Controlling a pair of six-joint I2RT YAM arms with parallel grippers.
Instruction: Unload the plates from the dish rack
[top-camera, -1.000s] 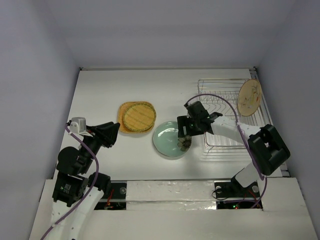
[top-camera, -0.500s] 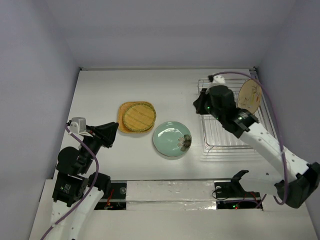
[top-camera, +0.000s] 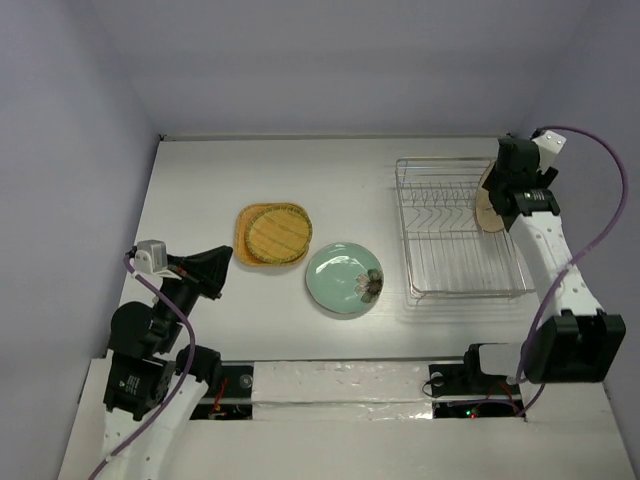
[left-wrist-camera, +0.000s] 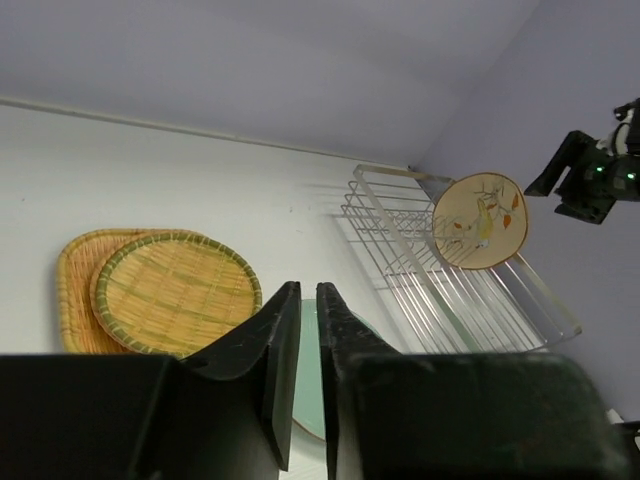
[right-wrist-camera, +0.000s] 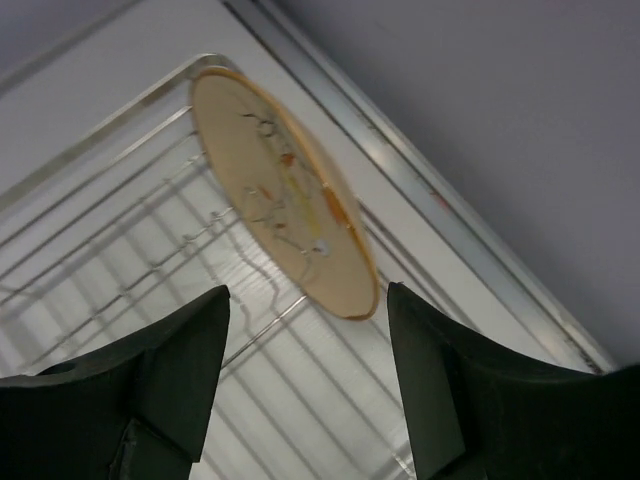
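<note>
The tan floral plate (top-camera: 487, 203) stands on edge at the far right of the silver dish rack (top-camera: 455, 285). My right gripper (top-camera: 507, 195) is open just above it. In the right wrist view its fingers (right-wrist-camera: 180, 350) straddle the plate's (right-wrist-camera: 285, 190) near rim without touching. The pale green plate (top-camera: 340, 282) lies flat on the table left of the rack. The yellowish ribbed plate (top-camera: 277, 233) lies on the orange woven plate (top-camera: 243, 238). My left gripper (top-camera: 222, 265) is shut and empty, near the table's front left.
The enclosure's right wall runs close beside the rack (right-wrist-camera: 150, 250) and the right arm. The left wrist view shows the rack (left-wrist-camera: 400, 250), the tan plate (left-wrist-camera: 480, 220) and the two stacked plates (left-wrist-camera: 175, 295).
My right arm has swung from the green plate on the table over the rack to the tan plate at its far right. The left arm has barely shifted.
</note>
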